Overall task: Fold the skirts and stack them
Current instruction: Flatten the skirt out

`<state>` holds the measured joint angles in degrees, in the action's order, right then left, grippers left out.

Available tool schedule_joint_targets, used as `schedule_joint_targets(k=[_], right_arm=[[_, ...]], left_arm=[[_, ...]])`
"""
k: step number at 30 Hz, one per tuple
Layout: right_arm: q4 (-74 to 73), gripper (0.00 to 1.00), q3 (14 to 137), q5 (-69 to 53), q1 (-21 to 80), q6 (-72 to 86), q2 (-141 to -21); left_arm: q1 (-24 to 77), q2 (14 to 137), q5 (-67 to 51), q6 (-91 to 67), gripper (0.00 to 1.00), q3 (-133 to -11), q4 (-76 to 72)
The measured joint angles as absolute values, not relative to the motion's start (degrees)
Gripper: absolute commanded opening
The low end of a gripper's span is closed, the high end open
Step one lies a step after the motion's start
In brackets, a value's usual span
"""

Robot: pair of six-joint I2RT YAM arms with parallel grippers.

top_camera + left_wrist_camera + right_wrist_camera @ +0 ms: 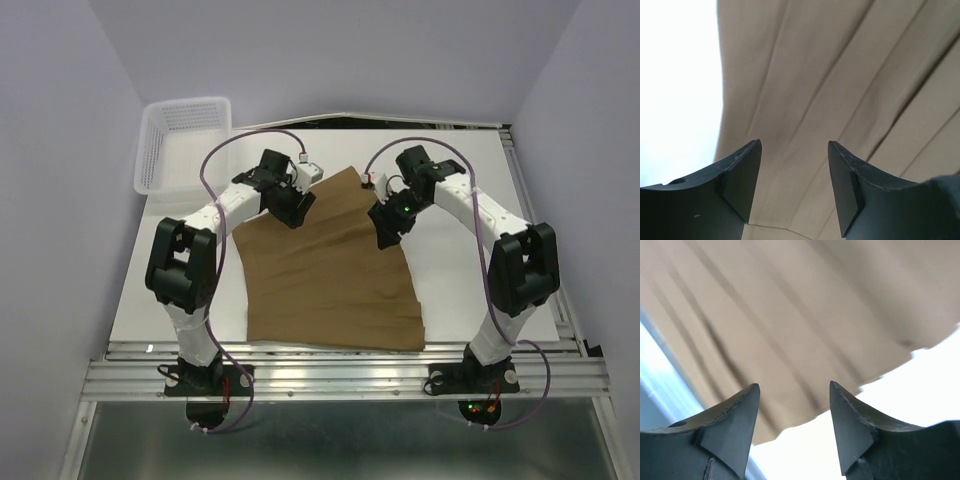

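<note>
From above, you cannot see the tips of the left tool [291, 213] or the right tool [386, 236]. Each black body covers its own tips and a patch at the far end of the skirt [330, 285], so you cannot judge contact with the cloth there. In both wrist views the skirt runs off the picture on several sides, its creases are blurred, and the bottom edge cuts off both tools. The bluish strip [657, 375] at the left of the right wrist view is too blurred to name.

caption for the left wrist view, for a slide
Open left gripper hangs over the pleated tan skirt, white table alongside.
</note>
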<state>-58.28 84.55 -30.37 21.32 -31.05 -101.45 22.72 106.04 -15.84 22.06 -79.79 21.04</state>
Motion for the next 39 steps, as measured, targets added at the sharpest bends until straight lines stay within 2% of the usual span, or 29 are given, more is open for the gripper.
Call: schedule_joint_targets(k=[12, 15, 20, 24, 28, 33, 34, 39], right_arm=[[-47.6, 0.57, 86.4, -25.2, 21.1, -28.9, -115.2], [-45.2, 0.57, 82.7, -24.0, 21.1, -29.5, -115.0], [-40.4, 0.56, 73.4, -24.4, 21.1, -30.4, -109.1], [-42.2, 0.57, 68.1, -25.9, 21.1, -31.1, -104.8], [-48.9, 0.65, 66.1, -29.5, 21.1, -31.3, -103.2], [-55.1, 0.81, 69.0, -31.7, 20.0, -31.2, -101.0], [-56.5, 1.00, 72.3, -32.1, 18.9, -31.4, -100.9], [-55.2, 1.00, 93.8, -32.4, 12.6, -32.0, -104.5]], left_arm=[[22.7, 101.7, -19.4, 25.3, 0.60, -68.5, 23.8], [22.8, 102.5, -20.0, 26.3, 0.54, -68.1, 24.6], [25.1, 107.2, -20.5, 27.7, 0.53, -70.5, 24.8], [28.3, 110.9, -20.7, 28.2, 0.52, -75.1, 24.7], [31.9, 113.3, -22.6, 29.3, 0.55, -78.1, 23.7], [33.8, 112.7, -27.1, 30.7, 0.66, -77.8, 24.8], [33.6, 112.2, -27.9, 30.9, 0.68, -77.6, 25.6], [29.3, 109.5, -32.2, 34.4, 0.75, -81.5, 33.9]])
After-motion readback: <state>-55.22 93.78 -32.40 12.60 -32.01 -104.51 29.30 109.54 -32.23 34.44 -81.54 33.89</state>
